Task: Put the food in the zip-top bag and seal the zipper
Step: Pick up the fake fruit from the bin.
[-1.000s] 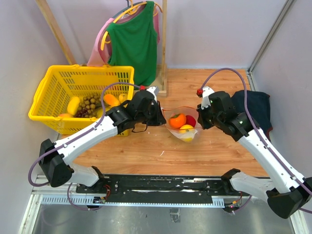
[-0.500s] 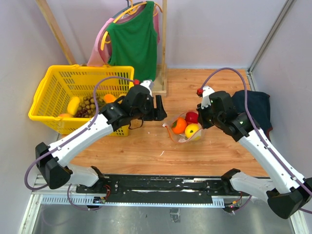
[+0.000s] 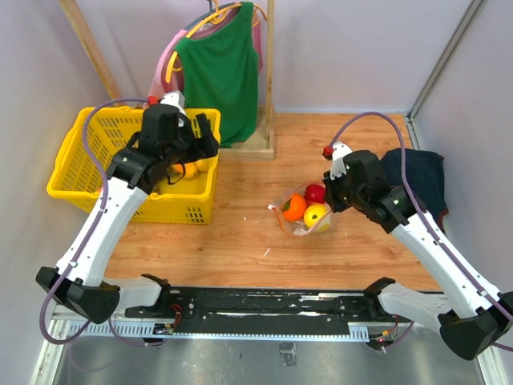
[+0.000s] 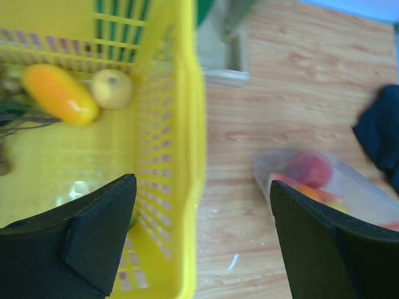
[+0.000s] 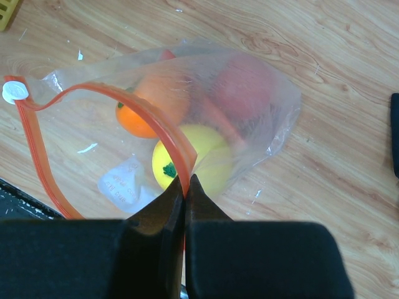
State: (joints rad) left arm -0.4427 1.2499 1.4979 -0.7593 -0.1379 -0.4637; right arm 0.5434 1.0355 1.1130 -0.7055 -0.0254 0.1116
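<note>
The clear zip-top bag [image 3: 303, 215] lies on the wooden table with its mouth gaping. Inside it are an orange piece [image 3: 293, 206], a red piece [image 3: 315, 192] and a yellow piece [image 3: 316, 214] of food. My right gripper [image 5: 186, 180] is shut on the bag's red-orange zipper [image 5: 149, 121] at the mouth edge; its white slider [image 5: 12, 91] sits at the far end. My left gripper [image 3: 204, 132] hangs open and empty above the right wall of the yellow basket [image 3: 72, 188]. More food lies in the basket: an orange oval piece [image 4: 61, 94] and a pale yellow round one [image 4: 112, 88].
A dark navy cloth [image 3: 417, 172] is heaped right of the right arm. A wooden rack with a green top [image 3: 220, 68] and a pink garment stands at the back, its base [image 3: 260, 144] beside the basket. A small white packet [image 5: 121, 184] lies in the bag.
My left gripper let go of the bag's mouth, opened wide and swung left and back to above the basket. The bag sagged and the fruit shifted. The right gripper stayed shut on the zipper.
</note>
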